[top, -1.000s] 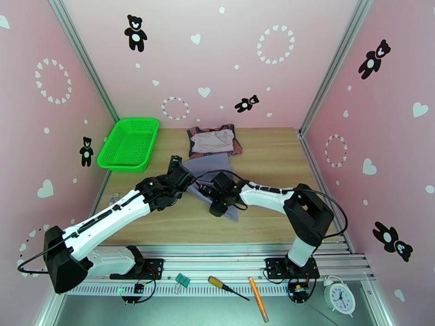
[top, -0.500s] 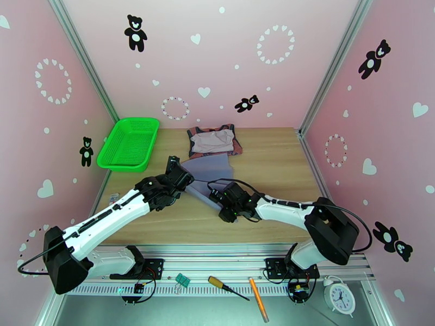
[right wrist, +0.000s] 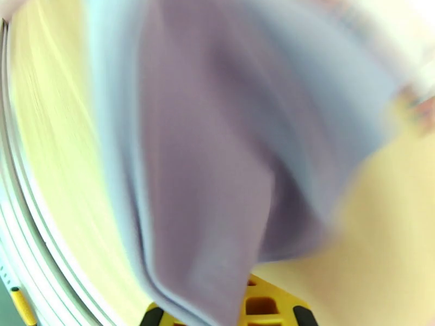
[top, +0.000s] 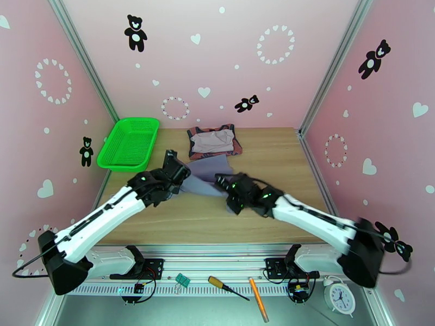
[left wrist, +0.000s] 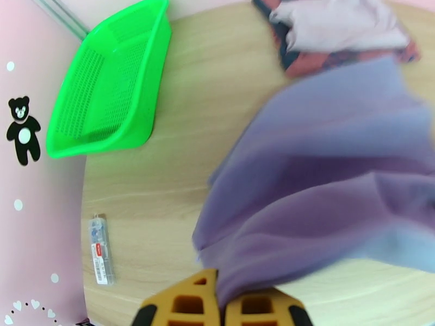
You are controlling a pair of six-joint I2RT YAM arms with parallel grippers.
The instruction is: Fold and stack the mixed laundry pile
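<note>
A blue-grey cloth (top: pixel 209 170) hangs bunched between my two grippers over the middle of the table (top: pixel 277 158). My left gripper (top: pixel 184 176) is shut on its left edge; in the left wrist view the yellow fingers (left wrist: pixel 190 308) pinch the cloth (left wrist: pixel 326 175). My right gripper (top: pixel 222 182) is shut on its right end, and the blurred right wrist view has the cloth (right wrist: pixel 217 158) draped over the yellow fingers (right wrist: pixel 266 308). Behind lies a pale grey-lilac shirt (top: pixel 212 140) on a rust-red top (top: pixel 235 149).
A bright green mesh basket (top: pixel 129 143) stands at the back left corner. A small clear tube (left wrist: pixel 100 256) lies near the table's left edge. A screwdriver (top: pixel 225 286), an orange pen (top: pixel 257 297) and a clock (top: pixel 340 297) lie below the front rail.
My right gripper has shut on the cloth's near end and carried it back and up, the arm stretching out to the right. The left gripper, holding the cloth throughout, shifted slightly back.
</note>
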